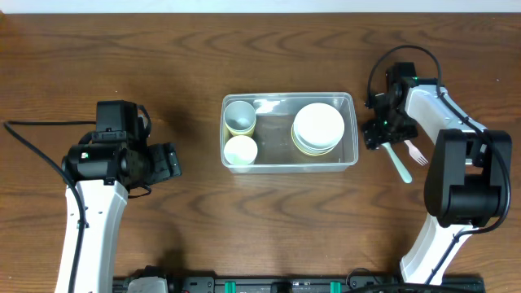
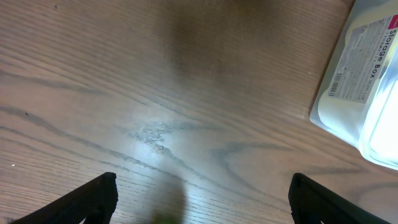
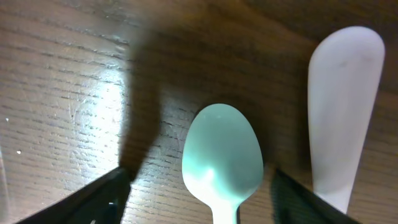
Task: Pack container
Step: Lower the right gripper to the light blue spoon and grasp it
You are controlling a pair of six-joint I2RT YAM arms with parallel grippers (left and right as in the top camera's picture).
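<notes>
**Overhead and two wrist views: cutlery pickup, before the grasp.** The container [image 1: 275, 130] stands at the middle of the counter [image 1: 122, 49], its long sides parallel to the near edge. It already holds a pale green cup [image 1: 239, 116] and a white cup [image 1: 241, 150] at its left end, and a stack of round dishes [image 1: 317, 129] at its right end.

Two utensils lie on the bare wood just beside the container, toward the right edge of the counter. These are a mint spoon [image 1: 399, 163] and a pink fork [image 1: 418, 153], close together but apart.

The right hand [image 1: 381, 137] hangs over the spoon's upper end. In the right wrist view it is spread wide, with the spoon bowl [image 3: 222, 152] between the two fingers and the fork's rounded handle [image 3: 345, 93] outside the right-side finger. Whether the fingertips touch the wood cannot be told.

The left hand [image 1: 175, 160] hovers over bare wood toward the left edge, well apart from the container. It is spread and grasps nothing, and the container's labelled wall [image 2: 354, 81] shows at the side of its own view.

Judged step: dishes packed, cutlery remaining. The next move calls for closing on the thin, flat spoon alone without catching the fork. The spoon then has to be lifted over the rim and into the free space between the cups and the dishes.
</notes>
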